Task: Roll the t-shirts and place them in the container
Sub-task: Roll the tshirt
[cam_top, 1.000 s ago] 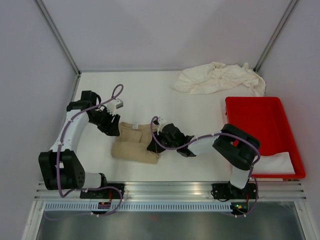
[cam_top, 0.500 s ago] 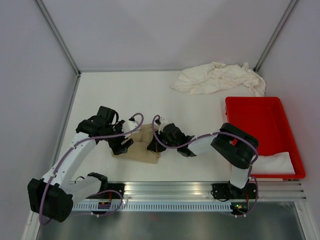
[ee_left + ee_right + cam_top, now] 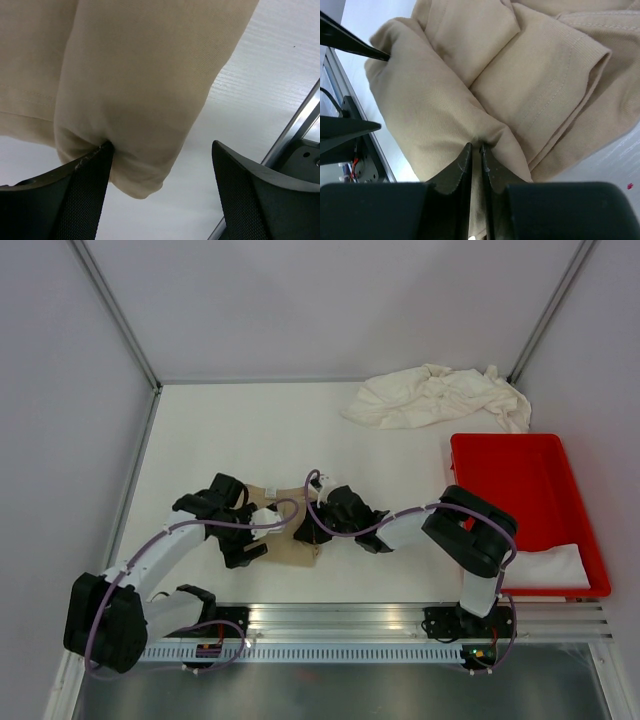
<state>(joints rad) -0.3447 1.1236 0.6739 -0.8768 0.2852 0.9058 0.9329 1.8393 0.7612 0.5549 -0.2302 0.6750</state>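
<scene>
1. Between the two claws, on the near part of the white tabletop (image 3: 230, 430), lies the soft tan cotton t-shirt (image 3: 283, 536), folded into a flat bundle, with only its near edge turned over so far.
2. At the turned edge's right end, the right claw (image 3: 475, 156) is nearly closed, nipping a fold of the outer layer between its tips. This pinch probably keeps the fold from springing loose.
3. At the turned edge's left end, the left claw (image 3: 160, 195) stands wide. One finger (image 3: 85, 175) touches the rounded end of the cloth and the other is well clear, so it holds nothing. It seems placed to take or steady that end.
4. The right wrist view shows hems and a sleeve edge layered just beyond the right claw's tips, so most of the bundle has yet to be rolled.
5. Far beyond the right claw, at the back of the tabletop, the crumpled cream-white t-shirts (image 3: 435, 395) wait in a heap, not yet rolled.
6. Out to the right claw's right sits a red plastic tray (image 3: 505, 438), with pale cloth in its near end.
</scene>
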